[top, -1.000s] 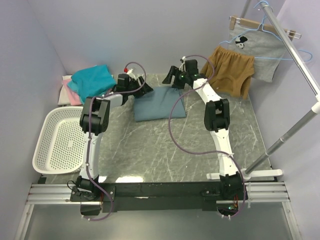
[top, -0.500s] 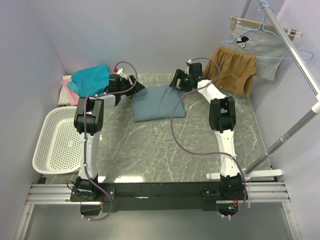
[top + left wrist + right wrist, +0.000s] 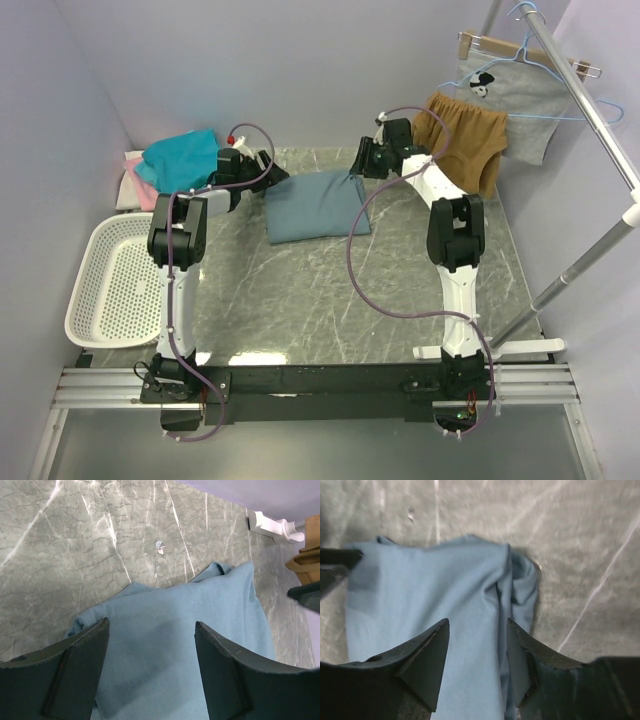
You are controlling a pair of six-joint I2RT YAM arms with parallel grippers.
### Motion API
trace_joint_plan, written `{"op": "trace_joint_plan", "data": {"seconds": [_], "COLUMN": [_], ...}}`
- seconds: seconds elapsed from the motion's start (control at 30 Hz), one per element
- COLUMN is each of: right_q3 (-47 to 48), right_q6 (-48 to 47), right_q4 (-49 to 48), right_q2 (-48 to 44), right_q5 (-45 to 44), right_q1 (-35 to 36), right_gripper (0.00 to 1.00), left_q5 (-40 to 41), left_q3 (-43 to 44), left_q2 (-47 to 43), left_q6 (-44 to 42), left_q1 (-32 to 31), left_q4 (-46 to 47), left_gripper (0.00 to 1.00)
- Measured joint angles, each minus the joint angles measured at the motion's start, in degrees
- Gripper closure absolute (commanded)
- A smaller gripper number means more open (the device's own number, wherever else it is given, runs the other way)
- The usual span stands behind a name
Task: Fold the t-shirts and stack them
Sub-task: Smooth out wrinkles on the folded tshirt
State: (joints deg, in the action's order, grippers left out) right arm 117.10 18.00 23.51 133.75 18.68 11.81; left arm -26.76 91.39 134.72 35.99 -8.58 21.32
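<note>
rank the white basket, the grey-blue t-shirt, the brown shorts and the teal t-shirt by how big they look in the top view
1. white basket
2. grey-blue t-shirt and brown shorts: about alike, and the shorts hang higher, nearer the camera, so no ranking between them
3. teal t-shirt, clearly smallest

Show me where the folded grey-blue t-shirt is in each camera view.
Top camera: t-shirt upper centre, towards the back wall.
Left wrist: t-shirt lower centre and right.
Right wrist: t-shirt centre and left, down to the bottom.
Shared landmark: veined marble table underneath.
</note>
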Motion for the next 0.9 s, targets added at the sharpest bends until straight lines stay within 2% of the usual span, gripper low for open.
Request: {"op": "trace_joint_plan", "data": {"seconds": [0.4, 0.53, 0.63, 0.67, 0.73, 0.77, 0.8, 0.9], "right_q3": [-2.3, -2.2, -1.8, -1.8, -1.8, -1.8, -1.9, -3.1], "right_q6": [-1.2, -1.2, -1.2, -1.2, -1.3, -1.2, -1.2, -1.1], "right_q4": [2.1, 3.0, 3.3, 3.3, 3.3, 3.2, 3.1, 1.9], "right_q2": [1.6, 2.7, 3.3, 3.5, 3.7, 3.8, 3.8, 3.7], "right_q5": [1.0, 2.1, 3.4, 3.8, 4.5, 4.7, 4.8, 4.9], "right_q1": [0.0, 0.0, 0.0, 0.0, 0.0, 0.0, 0.0, 0.0], "right_gripper": [0.46, 0.51, 0.62, 0.72, 0.82, 0.93, 1.0, 1.0], "left_q5": [-0.4, -0.4, -0.4, -0.4, -0.4, -0.4, -0.4, -0.4], "left_q3": [0.6, 0.9, 1.0, 1.0, 1.0, 1.0, 1.0, 1.2], "left_q2": [0.0, 0.0, 0.0, 0.0, 0.0, 0.0, 0.0, 0.1], "left_q6": [-0.9, -0.9, -0.9, -0.9, -0.9, -0.9, -0.9, -0.9], "left_q1": [0.0, 0.0, 0.0, 0.0, 0.0, 0.0, -0.1, -0.1], "left_q4": [-1.5, -2.3, -2.5, -2.5, -2.6, -2.6, -2.6, -2.8], "left_gripper": [0.26, 0.26, 0.26, 0.26, 0.27, 0.27, 0.27, 0.27]}}
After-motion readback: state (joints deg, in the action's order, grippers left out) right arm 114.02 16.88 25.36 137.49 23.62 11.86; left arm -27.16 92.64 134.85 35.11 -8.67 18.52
